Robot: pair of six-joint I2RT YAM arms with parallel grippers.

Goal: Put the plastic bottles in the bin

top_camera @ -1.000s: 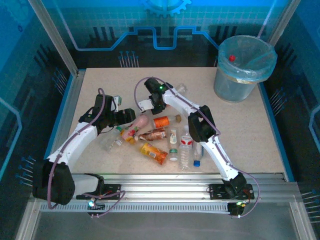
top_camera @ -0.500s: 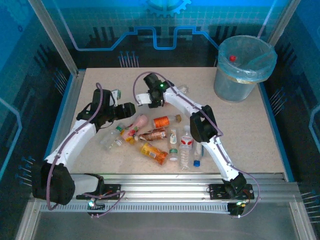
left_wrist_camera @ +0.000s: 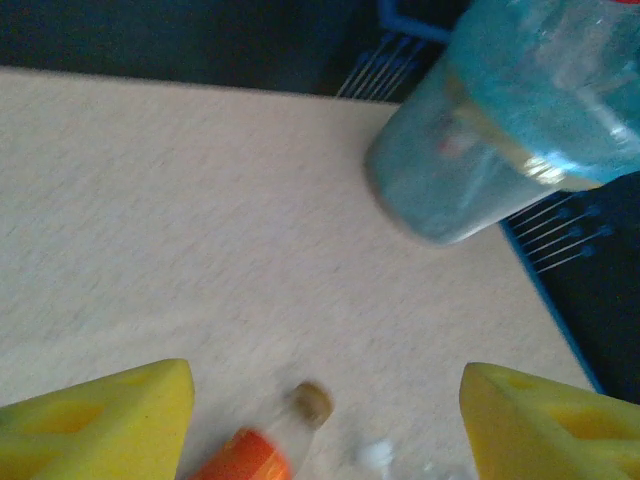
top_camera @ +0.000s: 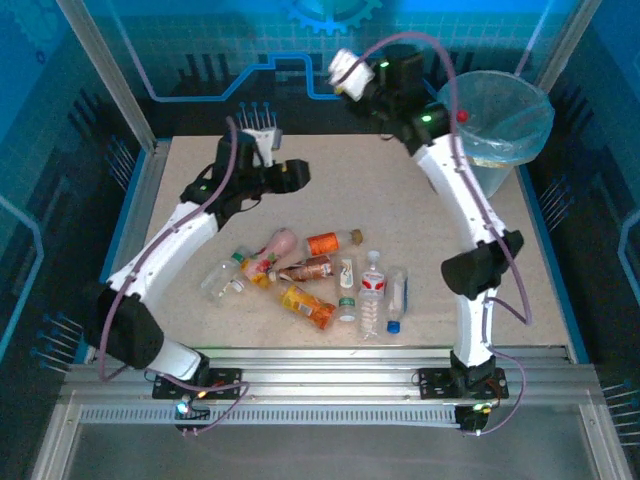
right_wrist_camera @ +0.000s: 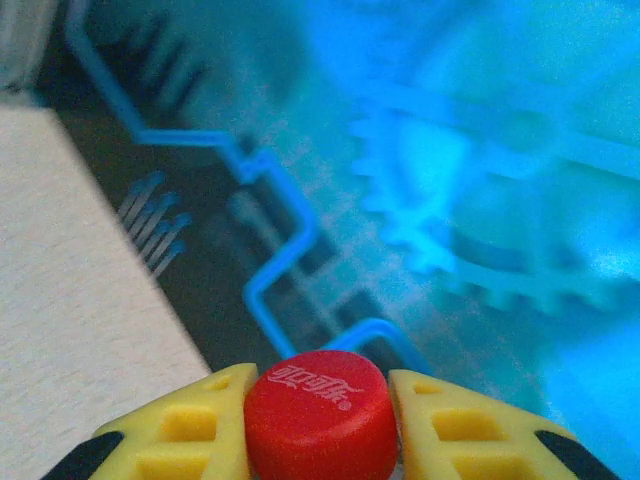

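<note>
Red-capped bottle (right_wrist_camera: 318, 420) pinched between right fingers (right_wrist_camera: 170, 440), held high just left of the bin (top_camera: 495, 140); left fingers (left_wrist_camera: 100, 420) parted, empty, well left of it, above other bottles (top_camera: 307, 268) on the desk (top_camera: 520, 250).

Several bottles (top_camera: 320, 280) lying scattered mid-counter (top_camera: 520, 270); red-capped bottle (right_wrist_camera: 318, 425) clamped in right pincer (right_wrist_camera: 318, 400); bin (top_camera: 465, 175) upright, far-R corner.
</note>
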